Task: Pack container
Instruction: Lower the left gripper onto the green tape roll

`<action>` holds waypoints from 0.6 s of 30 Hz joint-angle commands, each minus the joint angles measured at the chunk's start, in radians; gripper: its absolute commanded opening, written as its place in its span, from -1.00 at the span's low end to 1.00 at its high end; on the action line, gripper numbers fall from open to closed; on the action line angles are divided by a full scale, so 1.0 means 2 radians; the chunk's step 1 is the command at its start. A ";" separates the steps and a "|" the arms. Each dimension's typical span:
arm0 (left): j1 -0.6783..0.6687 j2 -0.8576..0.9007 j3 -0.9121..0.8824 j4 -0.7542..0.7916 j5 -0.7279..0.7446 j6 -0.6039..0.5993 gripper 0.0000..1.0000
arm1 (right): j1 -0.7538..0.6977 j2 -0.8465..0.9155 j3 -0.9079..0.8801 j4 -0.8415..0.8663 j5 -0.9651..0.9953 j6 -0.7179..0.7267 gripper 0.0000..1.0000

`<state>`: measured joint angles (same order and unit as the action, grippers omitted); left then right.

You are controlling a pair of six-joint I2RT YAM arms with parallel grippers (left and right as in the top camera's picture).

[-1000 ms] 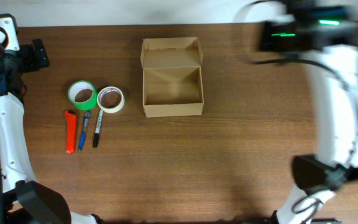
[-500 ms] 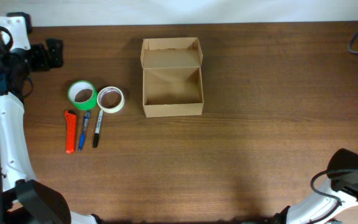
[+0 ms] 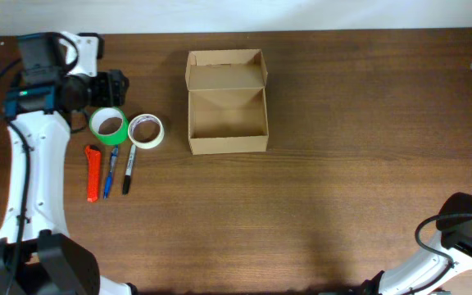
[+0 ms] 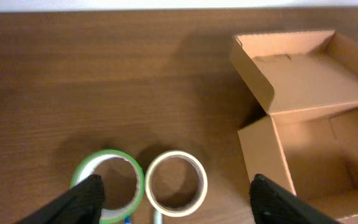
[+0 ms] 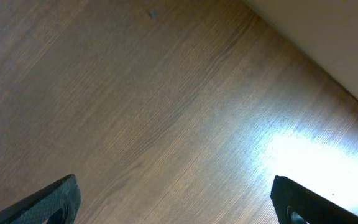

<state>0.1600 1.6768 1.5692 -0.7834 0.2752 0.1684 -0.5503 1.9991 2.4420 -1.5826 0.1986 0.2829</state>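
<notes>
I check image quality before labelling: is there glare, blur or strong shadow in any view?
Overhead view: sharp and evenly lit, the container and green tape roll crisp. Left wrist view: slightly soft, a dark shadow on the table beside the container's lid. Right wrist view: a bright glare patch at lower right washes out the wood grain.

The container (image 3: 228, 146) is sitting upright and square on the table (image 3: 334, 205), nearer the far edge than the near one and a little left of the middle. It's showing as a small rectangular box of plain tan-brown cardboard, unmarked. Its hinged lid (image 3: 226, 77) is standing open, leaning back toward the far edge with its small side flaps raised. The inside is showing bare cardboard walls and floor.
</notes>
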 commanded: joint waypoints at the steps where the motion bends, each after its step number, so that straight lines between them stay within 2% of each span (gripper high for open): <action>1: -0.014 0.009 0.012 -0.014 -0.061 0.002 0.18 | 0.000 0.003 -0.003 0.000 0.006 -0.003 0.99; 10: -0.002 0.058 0.013 -0.070 -0.149 0.001 0.11 | 0.000 0.003 -0.003 0.000 0.006 -0.003 0.99; 13: 0.014 0.082 0.019 -0.093 -0.153 0.000 -0.05 | 0.000 0.003 -0.003 0.000 0.006 -0.003 0.99; 18: 0.039 0.129 0.063 -0.146 -0.153 -0.048 -0.07 | 0.000 0.003 -0.003 0.000 0.006 -0.003 0.99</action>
<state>0.2134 1.8942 1.6226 -1.0443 -0.0059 0.1333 -0.5503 1.9995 2.4420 -1.5826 0.1986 0.2832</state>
